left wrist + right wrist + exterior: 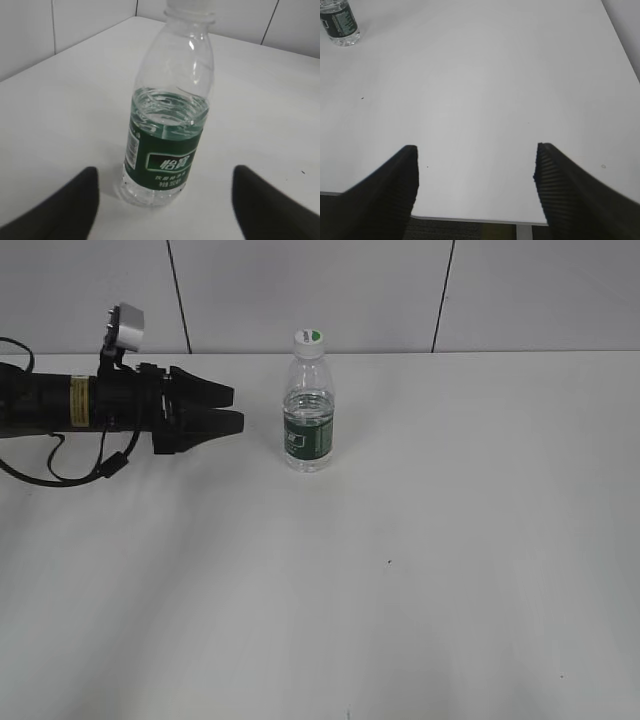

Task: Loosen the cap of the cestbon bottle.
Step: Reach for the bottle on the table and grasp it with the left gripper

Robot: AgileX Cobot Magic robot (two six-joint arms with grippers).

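Observation:
The cestbon bottle (308,410) stands upright on the white table near the back wall, clear with a dark green label and some water inside. Its white cap (310,338) with a green mark sits on top. My left gripper (238,407) lies level to the bottle's left, a short gap away, jaws open and empty. In the left wrist view the bottle (167,130) stands just ahead of that gripper (165,172), not between its fingers; the cap is cut off at the top edge. My right gripper (476,149) is open and empty over the table's near edge, far from the bottle (340,22).
The white table (420,570) stretches wide in front of and to the right of the bottle. A tiled wall (320,290) runs close behind the bottle. The table's near edge (470,218) shows below the right gripper, with dark floor beyond it.

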